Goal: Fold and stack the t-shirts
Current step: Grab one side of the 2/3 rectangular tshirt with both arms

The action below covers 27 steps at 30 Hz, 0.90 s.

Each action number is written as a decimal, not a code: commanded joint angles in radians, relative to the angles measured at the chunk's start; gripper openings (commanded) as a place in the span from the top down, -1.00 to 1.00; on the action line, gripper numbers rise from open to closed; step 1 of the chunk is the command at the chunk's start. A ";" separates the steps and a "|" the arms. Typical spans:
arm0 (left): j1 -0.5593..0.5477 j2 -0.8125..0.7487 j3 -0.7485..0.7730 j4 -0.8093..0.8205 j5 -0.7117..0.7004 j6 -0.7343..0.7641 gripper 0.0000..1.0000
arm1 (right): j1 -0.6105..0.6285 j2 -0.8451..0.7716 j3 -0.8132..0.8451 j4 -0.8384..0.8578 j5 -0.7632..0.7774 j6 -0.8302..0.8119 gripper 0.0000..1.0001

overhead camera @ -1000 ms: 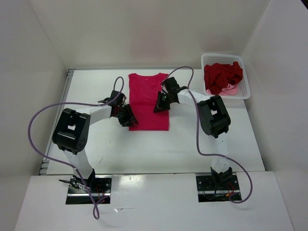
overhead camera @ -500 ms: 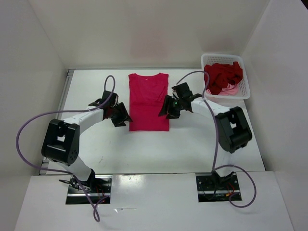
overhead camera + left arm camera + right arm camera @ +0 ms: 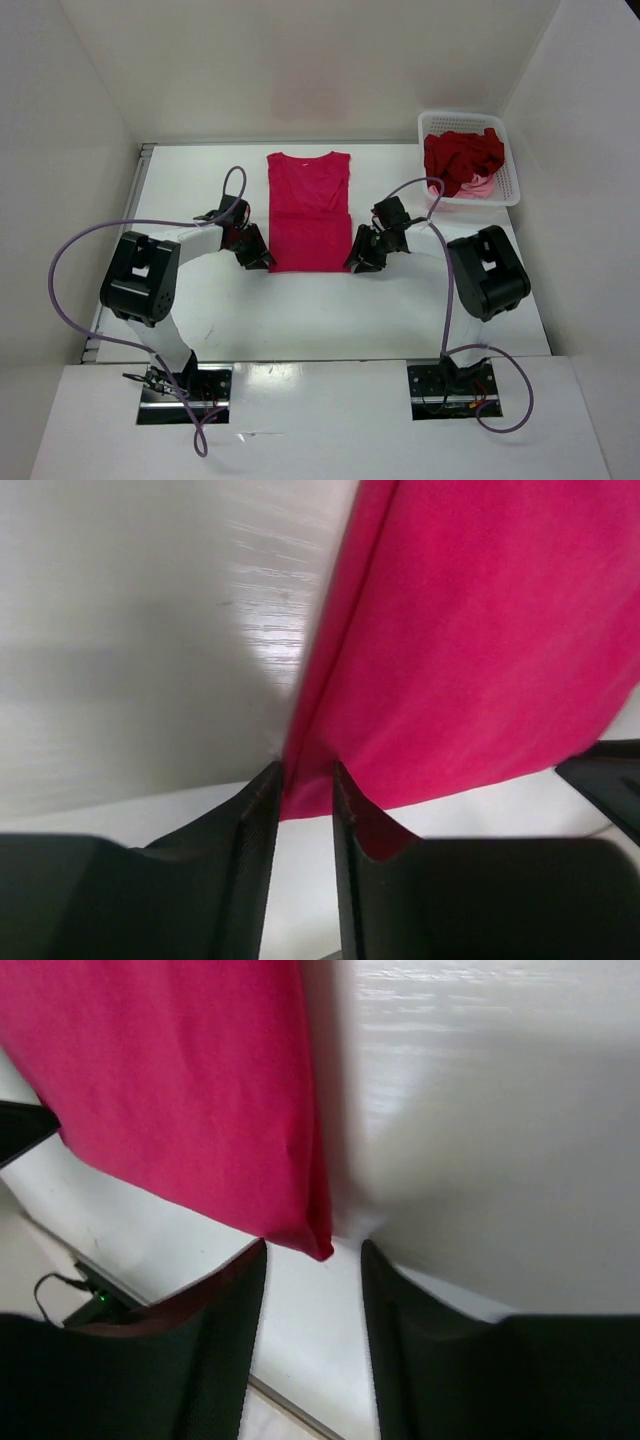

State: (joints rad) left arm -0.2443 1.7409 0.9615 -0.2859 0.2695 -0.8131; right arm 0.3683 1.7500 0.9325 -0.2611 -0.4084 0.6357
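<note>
Left end effector (image 3: 300, 772) astride shirt (image 3: 480, 630) corner, basket (image 3: 480, 200) apart

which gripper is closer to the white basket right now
Right. The right gripper is at the near right corner of the magenta shirt, on the same side as the white basket; the left gripper is at the near left corner, farther from it.

Two robot arms, the left arm (image 3: 200, 238) and the right arm (image 3: 430, 228), showed white links joined by bulky black joint housings (image 3: 140, 278). A thin purple cable (image 3: 53, 280) looped loosely along each. Each rose from a metal base plate (image 3: 185, 385) with exposed wiring, some apparently red or orange. The left gripper (image 3: 305, 770) and right gripper (image 3: 313, 1248) had matte black, flat-sided fingers (image 3: 215, 1360).
</note>
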 commanded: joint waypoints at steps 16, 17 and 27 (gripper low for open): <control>-0.020 -0.231 -0.141 -0.188 0.066 0.084 1.00 | 0.081 -0.269 -0.208 -0.050 -0.017 0.073 1.00; -0.020 -0.265 -0.171 -0.253 0.092 0.095 1.00 | 0.130 -0.350 -0.260 -0.085 -0.017 0.111 1.00; 0.016 -0.563 0.044 -0.531 0.157 0.075 1.00 | 0.092 -0.595 -0.098 -0.337 -0.067 0.125 1.00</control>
State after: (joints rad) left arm -0.2535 1.1179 0.8669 -0.7940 0.4171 -0.7593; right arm 0.5274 1.0817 0.7097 -0.5400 -0.4755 0.8131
